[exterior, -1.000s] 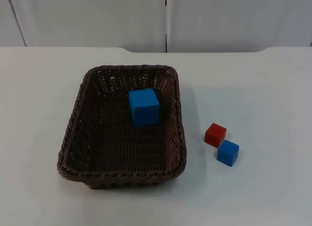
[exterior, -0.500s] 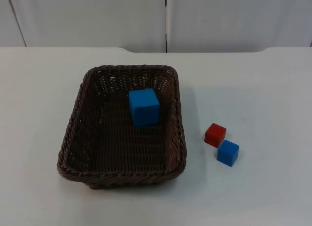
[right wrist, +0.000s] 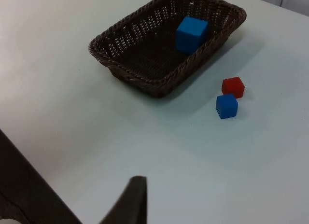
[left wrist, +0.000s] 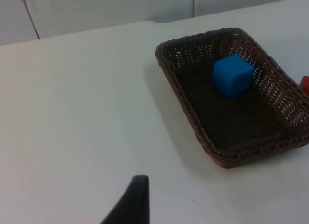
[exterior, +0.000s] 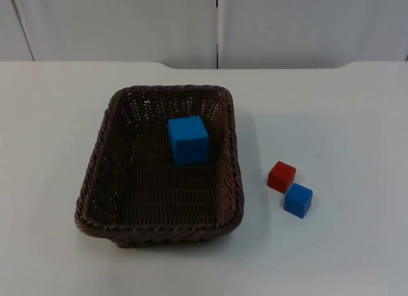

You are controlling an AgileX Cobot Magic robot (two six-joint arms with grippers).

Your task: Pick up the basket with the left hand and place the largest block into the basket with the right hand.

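Nothing shifted lately: large blue block (exterior: 189, 140) inside basket (exterior: 95, 175), basket down on counter (exterior: 344, 117), red block (exterior: 281, 177) and small blue block (exterior: 298, 200) just beside it; both tools' spread impossible to tell.

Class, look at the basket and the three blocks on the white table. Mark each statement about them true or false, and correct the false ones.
1. The large blue block lies inside the brown wicker basket. True.
2. The red block sits in the basket too. False: it stands on the white table, beside the basket's right wall.
3. The small blue block is right next to the red block, nearer the camera. True.
4. The basket is held up off the table by a tool. False: it rests on the table, with no tool on it.
5. The two blue blocks are the same size. False: the one in the basket is clearly larger.
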